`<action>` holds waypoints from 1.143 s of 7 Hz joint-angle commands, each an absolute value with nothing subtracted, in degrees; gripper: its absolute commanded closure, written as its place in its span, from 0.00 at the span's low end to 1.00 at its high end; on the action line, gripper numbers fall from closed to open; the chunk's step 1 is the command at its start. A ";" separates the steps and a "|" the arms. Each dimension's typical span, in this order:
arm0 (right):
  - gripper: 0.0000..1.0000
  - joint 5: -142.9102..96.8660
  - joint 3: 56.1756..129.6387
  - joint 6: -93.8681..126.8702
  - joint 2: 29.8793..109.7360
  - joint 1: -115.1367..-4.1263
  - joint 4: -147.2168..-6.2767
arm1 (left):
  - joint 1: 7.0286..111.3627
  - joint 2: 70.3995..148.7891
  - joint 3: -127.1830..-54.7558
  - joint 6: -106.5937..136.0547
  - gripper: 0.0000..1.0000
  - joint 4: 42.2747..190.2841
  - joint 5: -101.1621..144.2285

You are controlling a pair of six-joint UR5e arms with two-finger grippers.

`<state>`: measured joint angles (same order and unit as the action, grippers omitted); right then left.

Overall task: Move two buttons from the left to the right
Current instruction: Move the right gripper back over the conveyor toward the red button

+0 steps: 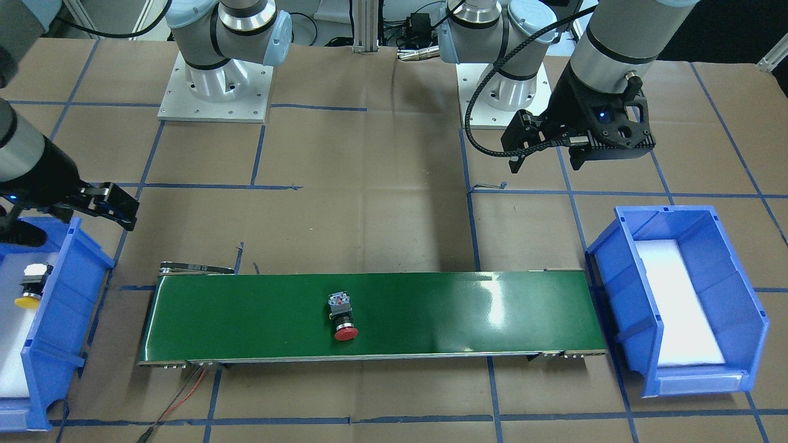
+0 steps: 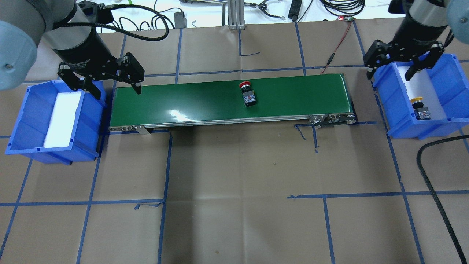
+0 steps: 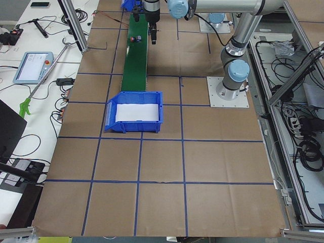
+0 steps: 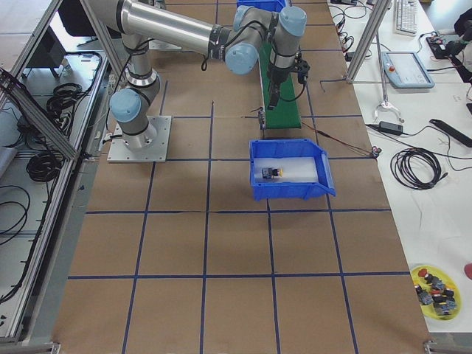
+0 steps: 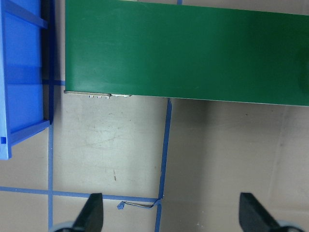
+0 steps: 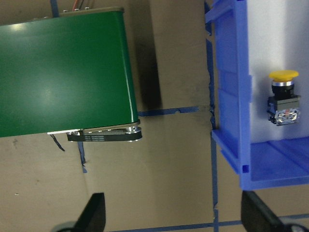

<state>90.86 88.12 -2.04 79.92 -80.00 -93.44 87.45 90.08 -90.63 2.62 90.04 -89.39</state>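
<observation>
The red-capped button (image 2: 247,93) lies on its side near the middle of the green conveyor belt (image 2: 183,104); it also shows in the front view (image 1: 342,316). The yellow-capped button (image 2: 419,108) lies in the blue bin (image 2: 447,84) on my right, also seen in the right wrist view (image 6: 284,99). My left gripper (image 2: 117,91) is open and empty above the table just behind the belt's left end, beside the left blue bin (image 2: 33,106). My right gripper (image 2: 389,75) is open and empty over the right bin's inner wall, away from both buttons.
The left bin holds only a white foam liner (image 2: 62,119). Red and black wires (image 2: 337,44) run from the belt's far right end. Brown paper with blue tape lines covers the table. The arm bases (image 1: 215,86) stand behind the belt.
</observation>
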 commanded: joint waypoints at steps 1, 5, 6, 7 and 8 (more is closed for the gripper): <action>0.01 90.27 88.33 7.44 79.37 -86.03 -93.78 | 87.45 90.09 -90.62 2.64 0.00 89.91 -89.38; 0.01 90.26 88.68 8.61 77.17 -88.41 -96.33 | 87.45 90.09 -90.62 2.72 0.00 89.91 -89.38; 0.01 90.18 88.68 8.70 77.08 -88.68 -96.42 | 87.45 90.09 -90.62 2.72 0.00 89.91 -89.38; 0.01 90.18 88.59 8.70 77.17 -88.68 -96.42 | 87.45 90.09 -90.62 2.72 0.00 89.91 -89.38; 0.01 90.18 88.59 8.70 77.17 -88.68 -96.50 | 87.45 90.09 -90.62 2.72 0.00 89.91 -89.38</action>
<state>90.18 88.63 8.69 77.15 -88.63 -96.41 87.45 90.09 -90.62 2.73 89.92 -89.38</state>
